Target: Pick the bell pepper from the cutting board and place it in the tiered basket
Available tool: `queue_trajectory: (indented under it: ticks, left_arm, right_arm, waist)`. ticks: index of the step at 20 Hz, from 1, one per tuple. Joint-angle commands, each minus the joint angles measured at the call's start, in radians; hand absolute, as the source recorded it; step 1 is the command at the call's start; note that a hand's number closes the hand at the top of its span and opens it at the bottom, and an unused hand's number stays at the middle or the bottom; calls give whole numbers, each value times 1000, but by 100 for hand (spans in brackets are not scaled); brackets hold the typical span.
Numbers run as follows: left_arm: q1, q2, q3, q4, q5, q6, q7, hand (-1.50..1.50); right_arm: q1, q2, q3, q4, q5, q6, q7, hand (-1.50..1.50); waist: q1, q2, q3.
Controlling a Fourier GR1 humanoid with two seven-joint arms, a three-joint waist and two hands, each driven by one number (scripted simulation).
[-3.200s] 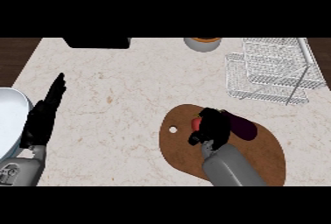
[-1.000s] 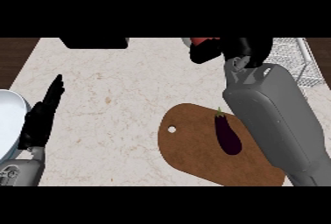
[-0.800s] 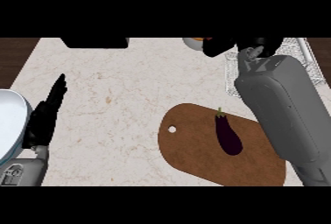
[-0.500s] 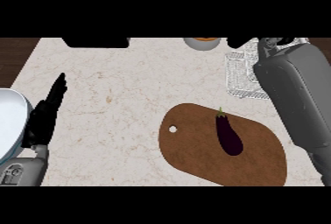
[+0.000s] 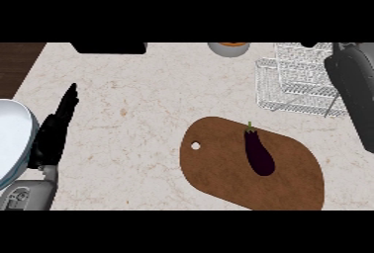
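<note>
Bell pepper cannot be seen anywhere. Wire tiered basket (image 5: 296, 81) stands near the worktop's (image 5: 146, 123) far right corner, and the right forearm (image 5: 354, 89) reaches past its right side to the far edge; the right robot hand is out of view, so its state cannot be told. Nearer, a brown cutting board (image 5: 219, 168) with a small hole by its left edge lies at the worktop's near right. A dark purple eggplant (image 5: 257, 152) rests on it, green stem pointing toward the far edge. Along the far edge sit an orange-filled bowl (image 5: 229, 48) and a black object (image 5: 110, 47). At the left edge, the left robot hand (image 5: 55, 133) rests open, fingers straight, beside a white plate (image 5: 13, 136).
</note>
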Motion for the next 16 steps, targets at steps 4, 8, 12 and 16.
queue_trajectory:
  ticks: [4,8,12,16]
  left_arm:
    - [50,9,39,-35,17,-30,-24,0]
    - [-38,2,47,71,7,-42,-29,0]
    - [0,-25,19,-13,-14,-32,-10,0]
    - [9,-11,22,-54,-32,-17,38,0]
  right_arm:
    - [28,-42,-77,139,-37,-32,-210,150]
    - [-4,-72,-145,192,-124,42,-321,150]
    - [27,-20,-177,298,-124,-38,-349,150]
    - [57,-8,-292,293,-255,39,-270,-150]
  waist:
    - [3,0,0]
    - [-8,2,0]
    - [5,2,0]
    - [-2,-3,1]
